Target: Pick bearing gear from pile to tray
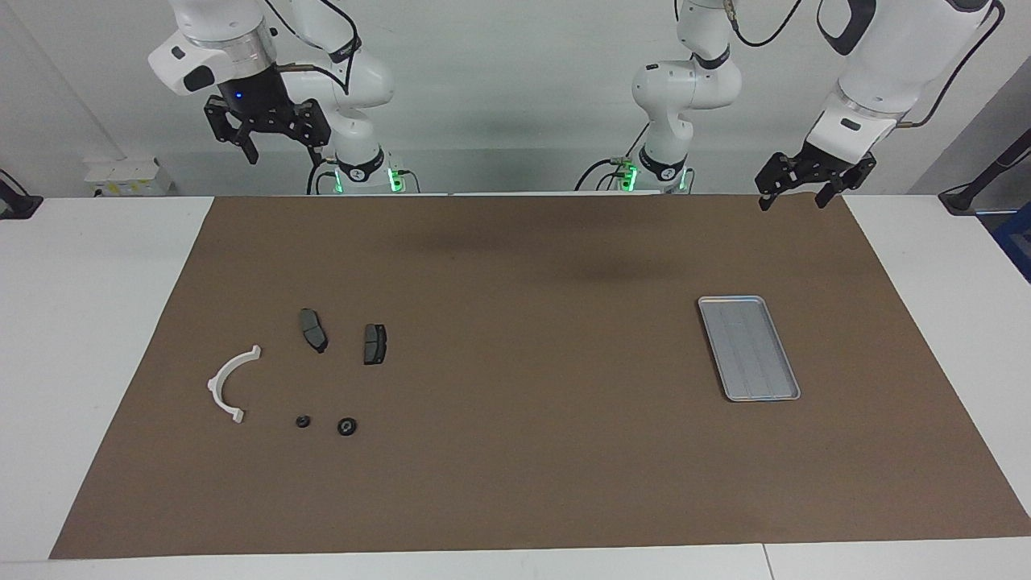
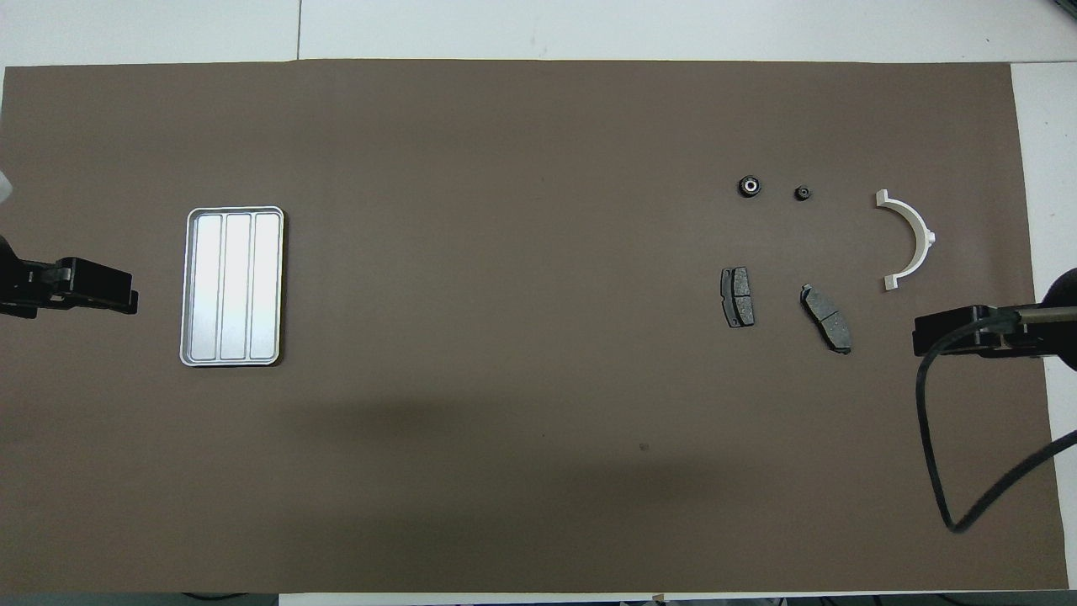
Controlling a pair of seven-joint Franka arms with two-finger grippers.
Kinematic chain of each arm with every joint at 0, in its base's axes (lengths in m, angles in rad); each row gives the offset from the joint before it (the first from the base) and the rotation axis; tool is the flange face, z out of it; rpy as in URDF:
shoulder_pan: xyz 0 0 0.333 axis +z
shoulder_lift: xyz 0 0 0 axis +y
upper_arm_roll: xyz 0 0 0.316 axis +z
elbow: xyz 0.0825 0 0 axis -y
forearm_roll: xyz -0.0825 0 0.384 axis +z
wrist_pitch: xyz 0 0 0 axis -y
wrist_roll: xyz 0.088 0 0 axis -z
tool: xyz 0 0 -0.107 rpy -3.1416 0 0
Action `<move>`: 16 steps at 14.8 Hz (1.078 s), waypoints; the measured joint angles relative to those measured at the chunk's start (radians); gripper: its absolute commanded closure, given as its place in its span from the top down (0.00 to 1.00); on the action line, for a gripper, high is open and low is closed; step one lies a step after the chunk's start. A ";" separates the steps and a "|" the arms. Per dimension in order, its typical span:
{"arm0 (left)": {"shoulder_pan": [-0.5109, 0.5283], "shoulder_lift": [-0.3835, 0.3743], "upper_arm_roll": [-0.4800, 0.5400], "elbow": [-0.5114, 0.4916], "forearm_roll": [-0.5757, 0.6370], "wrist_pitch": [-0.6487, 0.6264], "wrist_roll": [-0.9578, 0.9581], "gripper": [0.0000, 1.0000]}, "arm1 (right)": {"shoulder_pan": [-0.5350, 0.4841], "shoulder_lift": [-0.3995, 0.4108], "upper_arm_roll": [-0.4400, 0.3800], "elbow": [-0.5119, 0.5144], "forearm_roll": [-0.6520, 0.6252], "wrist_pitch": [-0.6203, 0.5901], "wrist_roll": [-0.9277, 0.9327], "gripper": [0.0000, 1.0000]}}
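Two small black gears (image 1: 347, 426) (image 1: 303, 421) lie on the brown mat (image 1: 515, 451) near the right arm's end, with two grey pads (image 1: 374, 344) (image 1: 313, 329) and a white half-ring (image 1: 229, 383). The tray (image 1: 785, 395) sits empty near the left arm's end. The right gripper (image 1: 278, 149) and the left gripper (image 1: 792, 199) wait high up at the table's right and left ends, both wide, holding nothing.

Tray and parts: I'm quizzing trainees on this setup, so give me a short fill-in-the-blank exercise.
1. The tray holds ____ parts.
2. The number of brake pads on the brown mat is ____.
3. The small black gears lie ____ from the robots than the brake pads.
4. The white bracket lies toward the ____ arm's end of the table.

Missing words: no; two; farther; right
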 measured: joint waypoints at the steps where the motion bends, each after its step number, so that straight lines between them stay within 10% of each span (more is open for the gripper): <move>1: 0.000 0.000 0.000 0.000 0.000 0.000 0.000 1.00 | 0.000 0.000 0.000 0.000 0.000 0.000 0.000 1.00; 16: 0.000 0.000 0.000 0.000 0.000 0.000 0.000 1.00 | -0.019 0.000 -0.008 0.000 0.000 0.032 -0.010 1.00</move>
